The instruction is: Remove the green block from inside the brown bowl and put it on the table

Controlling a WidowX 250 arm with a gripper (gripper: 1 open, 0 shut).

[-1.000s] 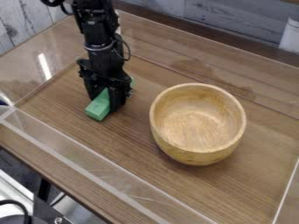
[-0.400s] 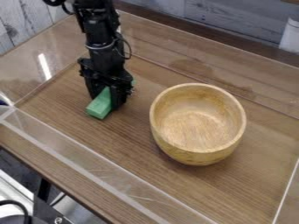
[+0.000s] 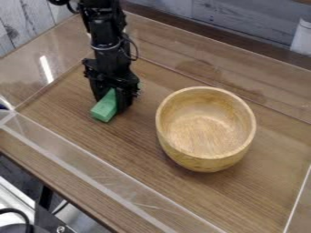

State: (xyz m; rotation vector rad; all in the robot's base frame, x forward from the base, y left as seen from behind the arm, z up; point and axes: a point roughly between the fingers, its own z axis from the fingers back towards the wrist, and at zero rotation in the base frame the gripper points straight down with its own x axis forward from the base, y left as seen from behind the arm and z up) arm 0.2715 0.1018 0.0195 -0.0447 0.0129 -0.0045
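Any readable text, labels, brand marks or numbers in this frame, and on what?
None: no legible text, label or number shows.
The green block, brown bowl, table and hand all look unmarked at this resolution.

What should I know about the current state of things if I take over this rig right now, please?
Gripper: pointing straight down at the left of the table, shut on the green block.
Green block: out of the bowl, tilted, its lower end at or touching the tabletop, left of the brown bowl.
Brown bowl: upright, nothing in it, standing apart from the block.
Done: block lifted out of the bowl and brought down to the table.
Left: open the gripper to release the block, then lift clear; the block will probably settle flat once let go.
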